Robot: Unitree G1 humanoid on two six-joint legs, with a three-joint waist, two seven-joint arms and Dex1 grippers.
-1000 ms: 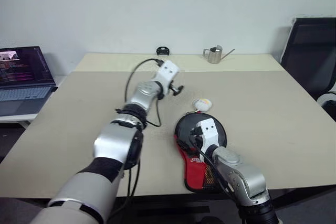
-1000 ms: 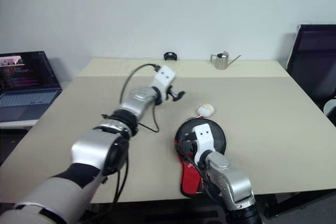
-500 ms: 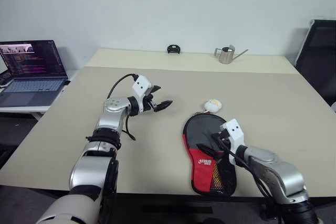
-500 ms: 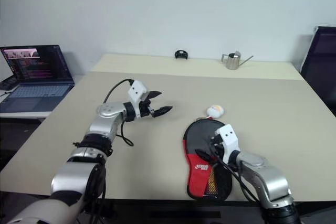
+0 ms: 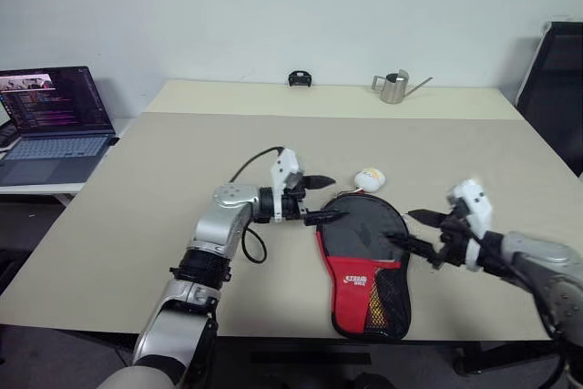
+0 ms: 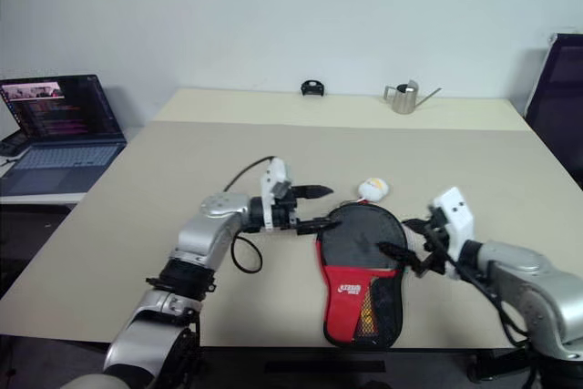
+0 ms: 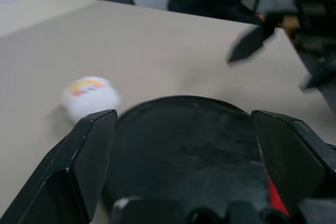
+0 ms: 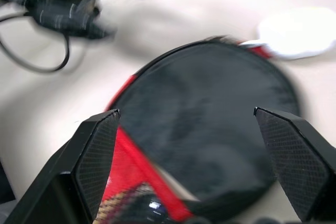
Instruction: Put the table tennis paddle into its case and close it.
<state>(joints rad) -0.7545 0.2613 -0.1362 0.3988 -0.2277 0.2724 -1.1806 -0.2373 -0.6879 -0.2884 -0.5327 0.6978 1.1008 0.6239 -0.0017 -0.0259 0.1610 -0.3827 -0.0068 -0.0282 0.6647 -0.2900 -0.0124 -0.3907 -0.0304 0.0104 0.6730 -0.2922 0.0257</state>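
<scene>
Left eye view: case flat on the table near the front edge, round black end pointing away, red panel and mesh pocket toward the edge. Left claw spread wide, level, just beside the round end on its left flank, lower finger at or close to the rim; contact not confirmed. Right claw likewise spread, empty, just beside the round end on its right flank. Small white ball lying just beyond the case, close to the rim. Laptop and small metal watering can well apart. Cannot tell whether the table tennis paddle already sits inside, nor the state of the zip. Handling judgement: soft fabric pouch, light, prone to slide and buckle under a one-sided push; best pinned at one flank of the round end while worked from the other. Firmest hold judged at the seam along the rim, not the mesh. Risk noted: ball easily knocked away.
</scene>
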